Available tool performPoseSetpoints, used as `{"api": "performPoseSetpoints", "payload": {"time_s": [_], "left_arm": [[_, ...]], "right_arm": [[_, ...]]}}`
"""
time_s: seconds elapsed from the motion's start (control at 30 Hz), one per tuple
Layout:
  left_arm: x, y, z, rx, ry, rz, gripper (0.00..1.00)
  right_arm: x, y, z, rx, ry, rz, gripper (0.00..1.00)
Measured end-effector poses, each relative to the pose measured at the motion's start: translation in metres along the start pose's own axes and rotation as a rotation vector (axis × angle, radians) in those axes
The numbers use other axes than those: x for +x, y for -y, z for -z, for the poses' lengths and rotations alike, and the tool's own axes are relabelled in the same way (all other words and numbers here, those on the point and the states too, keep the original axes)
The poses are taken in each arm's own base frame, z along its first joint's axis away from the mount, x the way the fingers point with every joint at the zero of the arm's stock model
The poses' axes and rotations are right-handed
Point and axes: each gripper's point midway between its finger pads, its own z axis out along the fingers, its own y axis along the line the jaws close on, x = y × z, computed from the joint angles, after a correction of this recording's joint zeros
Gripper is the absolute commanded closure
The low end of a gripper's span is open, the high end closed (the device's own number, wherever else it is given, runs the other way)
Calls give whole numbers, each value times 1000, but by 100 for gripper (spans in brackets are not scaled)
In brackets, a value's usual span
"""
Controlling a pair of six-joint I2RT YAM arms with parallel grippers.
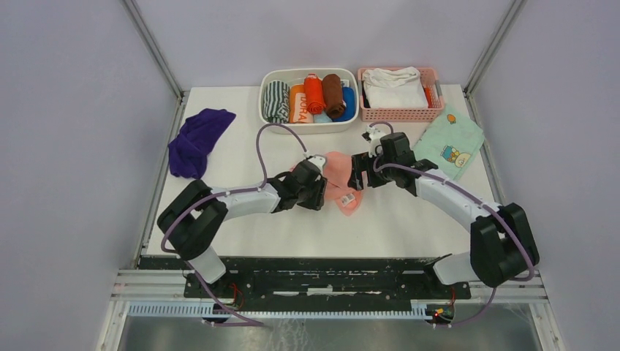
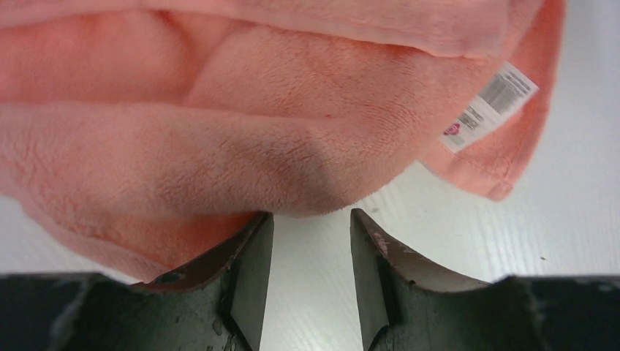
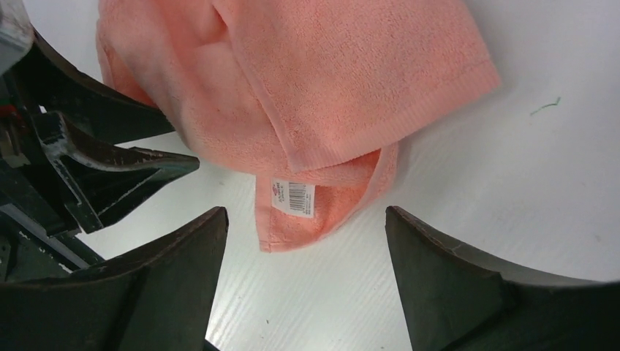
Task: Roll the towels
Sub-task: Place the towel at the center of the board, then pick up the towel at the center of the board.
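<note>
Two grippers meet at the middle of the white table point(image 1: 248, 227), one on each side of a salmon-pink towel point(image 1: 338, 175). Left gripper point(image 2: 311, 219): its two dark, worn fingers point(image 2: 248, 278) stand slightly apart with bare table between them, and the plush pink fold bulges just past their tips. Nothing is pinched. Right gripper point(image 3: 305, 212): its two fingers point(image 3: 183, 263) are spread wide, empty, with the towel's near corner lying between them.

One pink towel, soft and fleecy, lies loosely folded in several layers with a stitched hem. One small white barcode label point(image 3: 292, 196) is sewn on the near corner.

One deep purple towel point(image 1: 196, 140) lies crumpled in a heap at the far left of the table, well apart from both grippers.

Two containers stand side by side along the far edge. One is a white rounded bin point(image 1: 307, 128) holding at least five rolled cloths: striped, white with orange, orange, brown and blue. One is a pink slotted basket point(image 1: 398, 113) holding one white folded cloth point(image 1: 395, 88).

One mint-green cloth point(image 1: 450, 142) with small cartoon prints lies flat at the far right, near the basket.
</note>
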Motion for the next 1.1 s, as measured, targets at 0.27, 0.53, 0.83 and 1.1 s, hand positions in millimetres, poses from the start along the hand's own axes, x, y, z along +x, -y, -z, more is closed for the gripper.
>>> {"api": "performPoseSetpoints", "payload": {"time_s": [0.27,0.53,0.83,1.1], "left_arm": [[18,-46,16,-79,-16,68,50],[24,-50,20,-86,-29,71,50],[21,-53,20,-81,-22,86,50],[18,-50,19,-59,-12,90,50]], "right_arm": [[0,-5,-39,-24,-57,-46,29],[-12,-33,-62,-21,-72,91,40],[11,-29,-76,98,-167,247,49],[32,-23,-86,166,-255,334,49]]}}
